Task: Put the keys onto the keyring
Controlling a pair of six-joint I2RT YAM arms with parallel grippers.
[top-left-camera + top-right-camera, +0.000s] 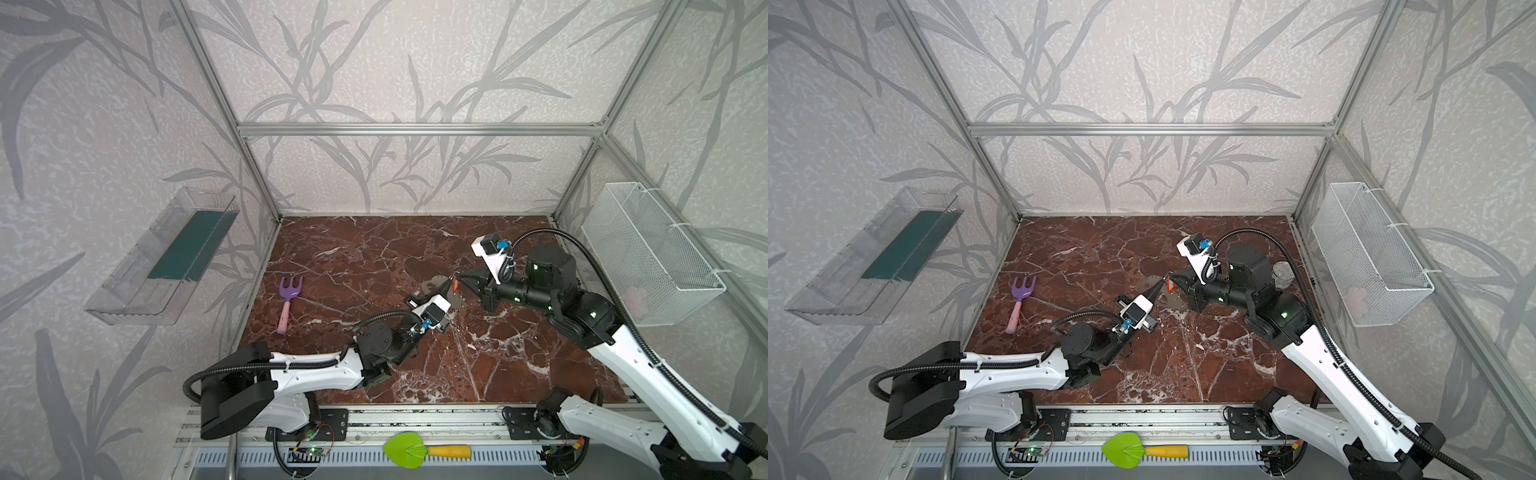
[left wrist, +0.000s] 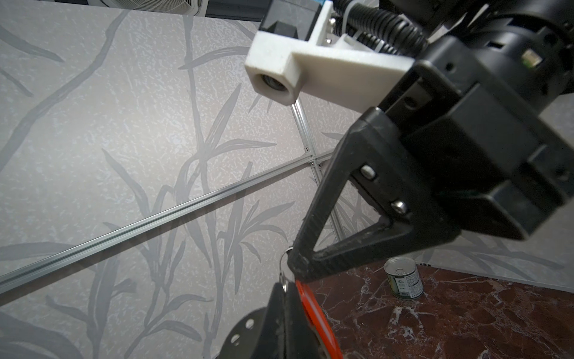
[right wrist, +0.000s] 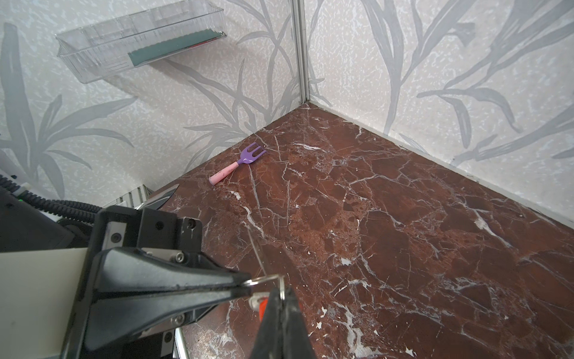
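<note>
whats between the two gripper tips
A thin wire ring, pinched by left gripper and right gripper, red tag beside it; right wrist view shows it.

Lab robot cell: aluminium frame [image 1: 415, 129], wallpapered panels [image 1: 374, 62].

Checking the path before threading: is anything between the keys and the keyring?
Nothing visible is. The right gripper is shut on the keyring, and the keys are right beside it; whether they already touch cannot be told.
</note>
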